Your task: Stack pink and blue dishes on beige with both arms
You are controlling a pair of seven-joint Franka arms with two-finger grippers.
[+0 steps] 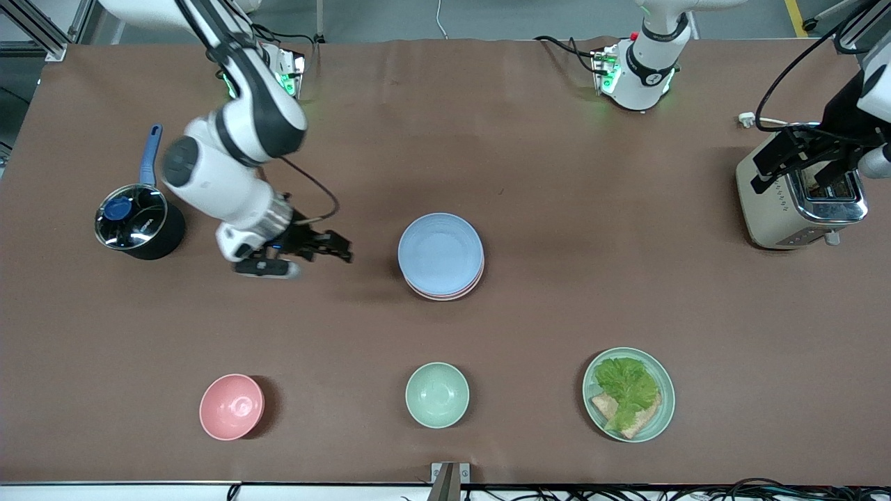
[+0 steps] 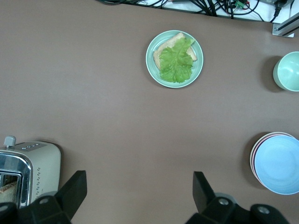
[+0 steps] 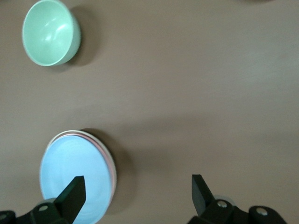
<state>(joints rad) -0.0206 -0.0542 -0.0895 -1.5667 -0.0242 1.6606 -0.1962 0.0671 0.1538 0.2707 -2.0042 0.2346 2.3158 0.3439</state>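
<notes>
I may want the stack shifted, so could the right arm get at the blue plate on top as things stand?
Probably yes. The right gripper hangs open, empty, over bare table beside the stack, toward the right arm's end. The blue plate lies uncovered on top, with nothing between. The left gripper waits over the toaster.

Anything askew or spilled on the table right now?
Nothing stands out. The blue plate sits squarely atop the stack, pink plate edge showing beneath. Both grippers, left and right, are open and empty.

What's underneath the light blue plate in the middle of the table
Under the blue plate a pink plate's rim shows, with a paler edge below it in the right wrist view, likely the beige plate. Their faces are covered. Both grippers are open and clear of the stack.
</notes>
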